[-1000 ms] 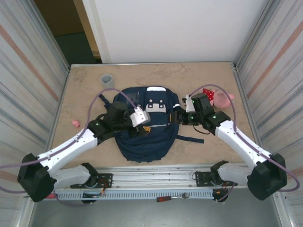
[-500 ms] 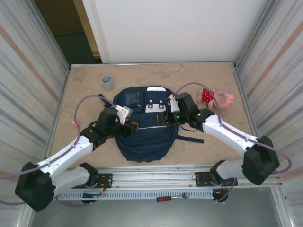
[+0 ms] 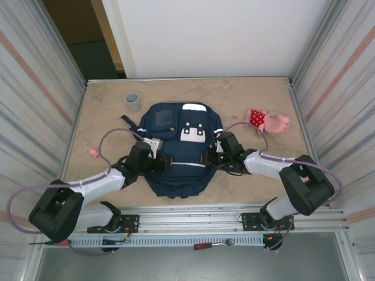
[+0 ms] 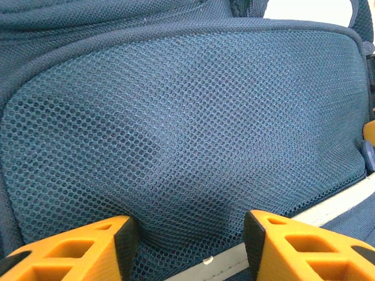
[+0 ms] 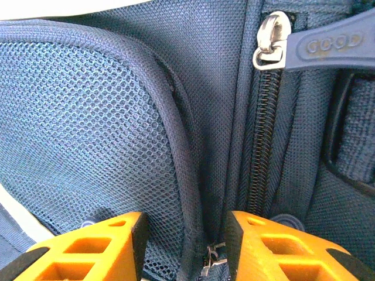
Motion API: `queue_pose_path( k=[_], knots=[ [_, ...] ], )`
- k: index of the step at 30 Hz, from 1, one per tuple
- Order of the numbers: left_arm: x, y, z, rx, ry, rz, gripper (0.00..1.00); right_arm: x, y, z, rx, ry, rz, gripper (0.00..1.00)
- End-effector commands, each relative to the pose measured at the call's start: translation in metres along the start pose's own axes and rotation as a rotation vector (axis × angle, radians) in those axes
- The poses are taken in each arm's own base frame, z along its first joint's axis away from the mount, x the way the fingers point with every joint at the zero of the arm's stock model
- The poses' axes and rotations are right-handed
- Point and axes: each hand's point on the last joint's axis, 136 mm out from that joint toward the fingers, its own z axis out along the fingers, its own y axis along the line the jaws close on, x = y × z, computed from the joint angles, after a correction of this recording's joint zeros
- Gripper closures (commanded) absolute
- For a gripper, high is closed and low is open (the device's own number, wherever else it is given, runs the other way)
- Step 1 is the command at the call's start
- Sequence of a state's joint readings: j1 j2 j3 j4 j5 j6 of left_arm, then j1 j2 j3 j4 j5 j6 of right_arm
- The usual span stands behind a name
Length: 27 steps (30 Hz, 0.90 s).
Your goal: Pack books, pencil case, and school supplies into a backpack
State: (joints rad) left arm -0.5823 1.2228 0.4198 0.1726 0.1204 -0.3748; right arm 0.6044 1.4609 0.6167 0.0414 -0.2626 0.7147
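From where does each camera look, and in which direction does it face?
Top external: above and behind the arms, looking down at the table and backpack; both arms show, with left gripper and right gripper.
Left wrist: on the left arm, facing the backpack's mesh; its orange fingers show.
Right wrist: on the right arm, facing mesh and a zipper; its orange fingers show.
Shared: both wrist views show navy mesh.

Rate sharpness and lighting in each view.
Top external: evenly lit and sharp, soft shadows beside the backpack. Left wrist: mesh crisp, fingers softer at the bottom edge, a blown-out white patch top right. Right wrist: zipper pull and mesh sharp, fingers slightly soft.
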Motion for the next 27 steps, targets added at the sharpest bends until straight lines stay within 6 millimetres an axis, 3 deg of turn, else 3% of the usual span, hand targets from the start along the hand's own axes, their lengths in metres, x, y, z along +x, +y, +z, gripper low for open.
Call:
queue_pose_path(
  k=[1, 4, 9, 13, 16, 18, 19, 23, 25, 26, 27],
  knots=[
    [0.034, 0.028, 0.007, -0.115, 0.116, -0.056, 0.46, 0.009, -0.033, -0.004, 0.154, 0.029, 0.032, 0.59],
    [0.026, 0.021, 0.017, -0.092, 0.116, -0.049, 0.46, 0.000, -0.043, -0.012, 0.163, 0.005, 0.070, 0.58],
    [0.006, -0.008, 0.034, -0.051, 0.110, 0.043, 0.44, -0.015, -0.051, -0.030, 0.129, -0.027, 0.109, 0.56],
    [-0.022, -0.017, 0.028, -0.054, 0.037, 0.052, 0.43, -0.034, -0.048, -0.059, 0.115, -0.082, 0.086, 0.53],
    [-0.057, -0.020, 0.002, -0.096, -0.062, 0.115, 0.36, -0.054, -0.049, -0.093, 0.121, -0.159, 0.068, 0.47],
    [-0.085, -0.016, -0.026, -0.157, -0.161, 0.177, 0.29, -0.072, -0.052, -0.125, 0.131, -0.250, 0.051, 0.26],
    [-0.097, -0.011, -0.040, -0.188, -0.210, 0.197, 0.26, -0.080, -0.054, -0.139, 0.142, -0.295, 0.038, 0.03],
    [-0.133, 0.028, -0.102, -0.366, -0.412, 0.234, 0.15, -0.112, -0.080, -0.207, 0.252, -0.538, 0.008, 0.01],
    [-0.138, 0.052, -0.126, -0.462, -0.485, 0.244, 0.12, -0.120, -0.098, -0.230, 0.312, -0.636, 0.006, 0.01],
    [-0.138, 0.063, -0.137, -0.509, -0.524, 0.256, 0.03, -0.124, -0.107, -0.239, 0.334, -0.682, 0.003, 0.01],
    [-0.136, 0.077, -0.146, -0.566, -0.550, 0.261, 0.01, -0.126, -0.113, -0.243, 0.347, -0.715, -0.016, 0.01]
  ],
)
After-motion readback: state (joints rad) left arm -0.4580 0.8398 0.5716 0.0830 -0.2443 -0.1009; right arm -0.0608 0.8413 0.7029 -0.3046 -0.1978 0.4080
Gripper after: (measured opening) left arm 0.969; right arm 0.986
